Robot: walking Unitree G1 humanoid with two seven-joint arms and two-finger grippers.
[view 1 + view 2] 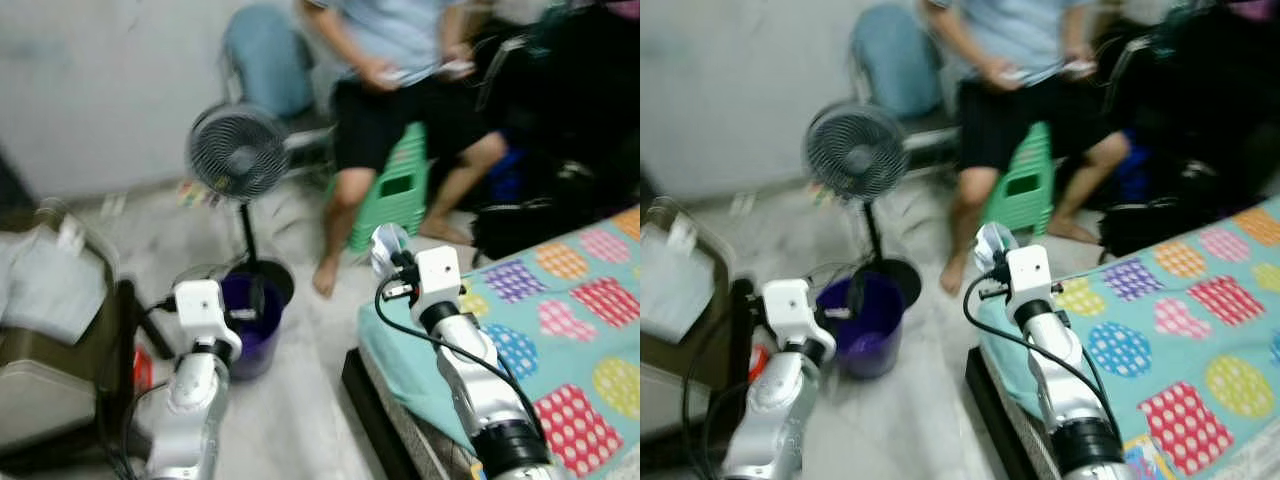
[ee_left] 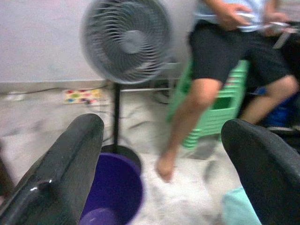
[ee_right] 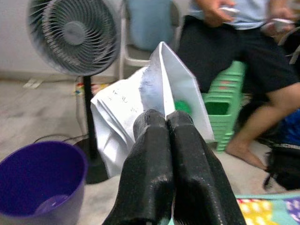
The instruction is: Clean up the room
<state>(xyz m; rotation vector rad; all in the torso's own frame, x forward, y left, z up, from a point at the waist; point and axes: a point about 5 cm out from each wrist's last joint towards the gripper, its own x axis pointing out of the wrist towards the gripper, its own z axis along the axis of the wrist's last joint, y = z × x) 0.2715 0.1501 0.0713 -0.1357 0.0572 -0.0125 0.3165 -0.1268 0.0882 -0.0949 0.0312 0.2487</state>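
**Spotter:** What's in the right gripper (image 3: 166, 123)?

**Operator:** I have its two black fingers pinched shut on a crumpled white sheet of paper (image 3: 140, 96), held up at the far-left corner of the bed with the polka-dot patchwork cover (image 1: 560, 310). The left gripper (image 2: 161, 164) is spread wide and empty, hanging over the round purple plastic bin (image 1: 250, 320) on the floor.

**Spotter:** So which step?

**Operator:** I'd say carrying rubbish to the bin. Next I need to swing the right arm left across the gap until the paper is above the bin's mouth, then let go.

**Spotter:** Room?

**Operator:** Tight. The grey pedestal fan (image 1: 238, 152) stands just behind the bin, a seated person's bare foot (image 1: 325, 275) is near on its right, and the bed's dark edge bounds my right.
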